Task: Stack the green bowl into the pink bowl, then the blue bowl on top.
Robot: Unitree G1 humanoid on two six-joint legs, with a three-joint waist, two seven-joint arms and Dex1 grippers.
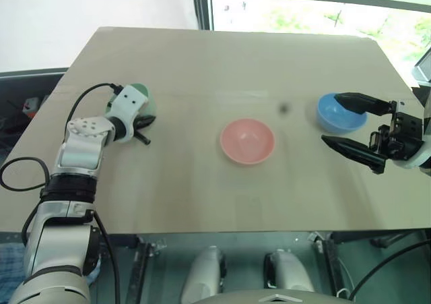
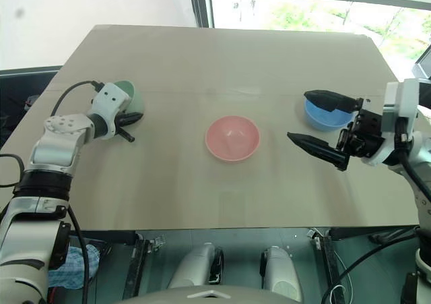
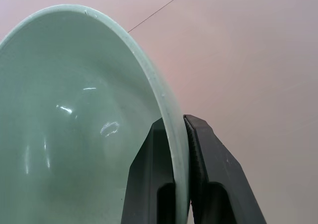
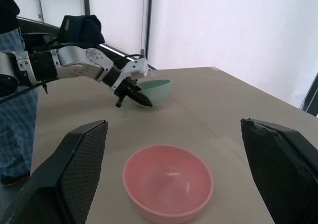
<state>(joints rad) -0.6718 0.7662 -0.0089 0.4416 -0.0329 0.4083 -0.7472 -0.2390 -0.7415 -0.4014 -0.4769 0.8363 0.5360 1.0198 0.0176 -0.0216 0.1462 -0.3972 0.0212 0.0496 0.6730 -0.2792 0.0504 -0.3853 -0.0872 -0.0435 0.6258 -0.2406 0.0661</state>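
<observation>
- On the left side of the table (image 1: 202, 189), my left gripper (image 1: 140, 123) is pinched on the rim of the green bowl (image 2: 131, 96): in the left wrist view one finger (image 3: 149, 184) lies inside the wall and the other outside, with the rim pressed between them.
- The green bowl sits at the far left, just past my left wrist, well in from the table's left edge. The right wrist view seems to show it tipped a little in the grip, though I cannot be sure it has left the surface.
- The relation that matters next: the pink bowl (image 1: 247, 140) lies to the right of my left gripper, near the table's middle, upright and open to receive. I judge the carry to be a lift and a sideways sweep to the right, ending above its mouth.
- The tabletop between green and pink is bare, so nothing blocks that sweep.
- My left arm is plainly the nearer one to the green bowl.
- My right gripper (image 1: 355, 127) hangs spread wide on the right, one finger over the blue bowl (image 1: 330, 114) and the other on the near side of it, gripping nothing.
- The blue bowl rests right of the pink bowl and apart from it, towards the table's right edge, nearest my right arm for the later step.
- Both bowls are round, so no long axis governs my approach.
</observation>
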